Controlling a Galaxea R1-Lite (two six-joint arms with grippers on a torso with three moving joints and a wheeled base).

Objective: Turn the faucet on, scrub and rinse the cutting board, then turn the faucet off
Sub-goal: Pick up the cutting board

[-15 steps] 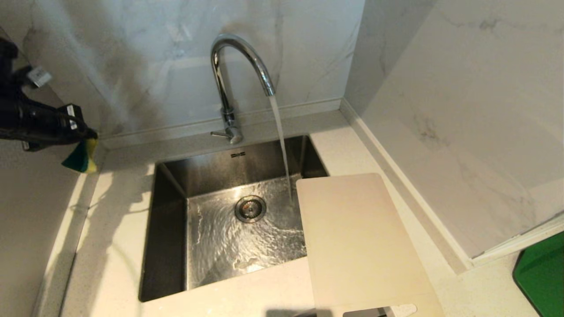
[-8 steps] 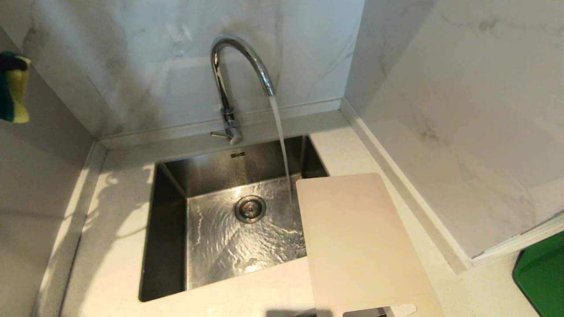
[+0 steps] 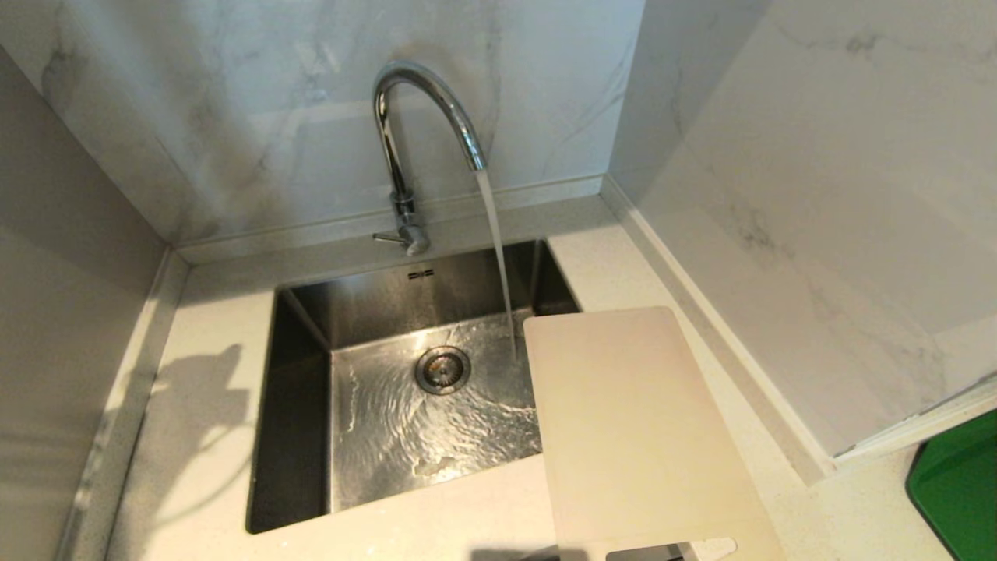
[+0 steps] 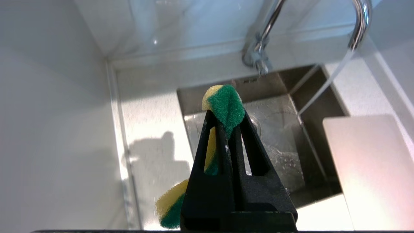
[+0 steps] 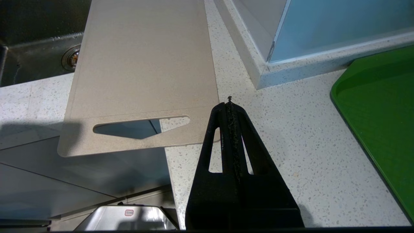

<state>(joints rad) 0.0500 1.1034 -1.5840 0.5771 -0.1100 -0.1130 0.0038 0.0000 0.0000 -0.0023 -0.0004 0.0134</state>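
Marble walls box in a steel sink (image 3: 300, 436); faucet (image 3: 413, 117) running, cutting board (image 3: 631, 428) overhanging its right edge. Left wrist: left gripper (image 4: 226, 121) clamped on a sponge (image 4: 226, 105) above the sink. Right wrist: right gripper (image 5: 229, 103) pinched together, empty, beside the board's handle end.

In your head view, the faucet (image 3: 413, 148) stands at upper centre behind the sink (image 3: 296, 405). The cutting board (image 3: 635, 428) lies lower right, its left edge overhanging the sink. The tray (image 3: 962, 483) sits at far right.
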